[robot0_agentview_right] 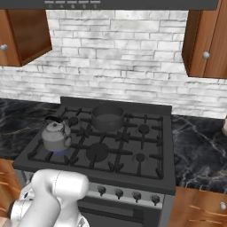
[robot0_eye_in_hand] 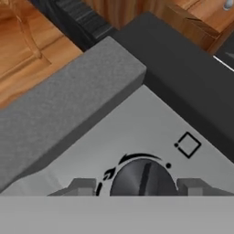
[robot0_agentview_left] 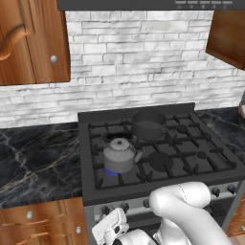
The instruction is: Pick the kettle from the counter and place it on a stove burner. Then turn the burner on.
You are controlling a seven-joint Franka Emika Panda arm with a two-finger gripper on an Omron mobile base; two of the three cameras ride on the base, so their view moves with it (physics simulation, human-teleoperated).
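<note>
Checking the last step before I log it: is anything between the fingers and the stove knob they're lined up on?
Nothing visible is. In the hand view the knob sits directly between the two fingers, with bare grey panel around it. The kettle already stands on the front-left stove burner, where a blue glow shows beneath it.

Home kitchen, black gas stove [robot0_agentview_left: 158,158], marble counter [robot0_agentview_left: 38,158], wooden cabinets [robot0_agentview_left: 28,40], brick backsplash [robot0_agentview_left: 139,62]

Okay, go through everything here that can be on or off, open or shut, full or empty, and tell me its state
kettle: upright on the front-left stove burner, lid on
stove burner: lit, blue flame under the kettle
pot: on a rear burner, empty
knob: between the fingertips
gripper: open around the knob
upper cabinets: shut
</note>
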